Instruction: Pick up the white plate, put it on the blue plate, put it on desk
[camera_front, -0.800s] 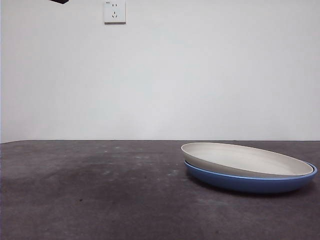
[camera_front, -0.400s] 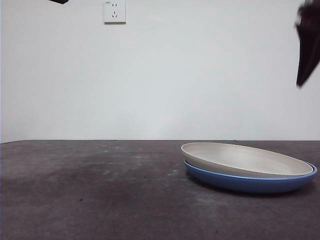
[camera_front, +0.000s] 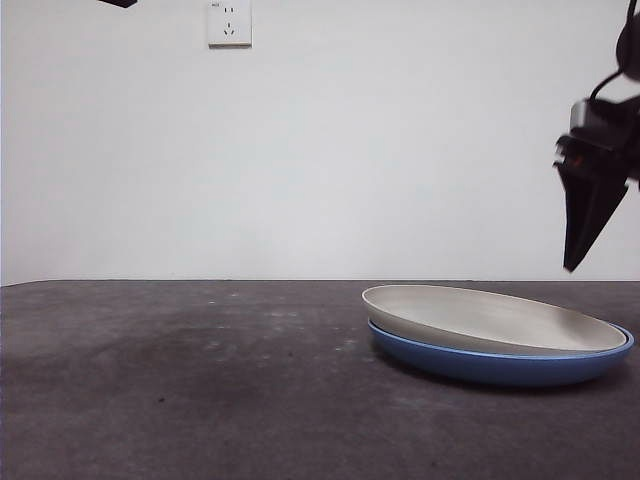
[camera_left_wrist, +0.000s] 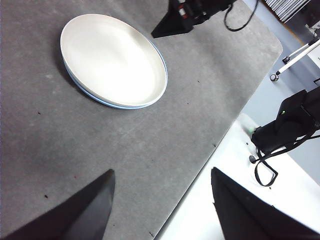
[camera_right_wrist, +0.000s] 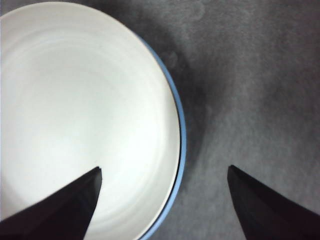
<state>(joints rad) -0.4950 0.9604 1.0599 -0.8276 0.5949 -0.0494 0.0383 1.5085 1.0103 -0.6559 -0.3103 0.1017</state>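
Right gripper (camera_right_wrist: 162, 172), jaws spread, is hovering above white plate (camera_front: 495, 318) nested in blue plate (camera_front: 500, 364); rigid, likely slippery: grip its right rim.

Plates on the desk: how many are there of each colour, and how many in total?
White plate: 1, lying on top
Blue plate: 1, lying underneath
Total: 2 plates
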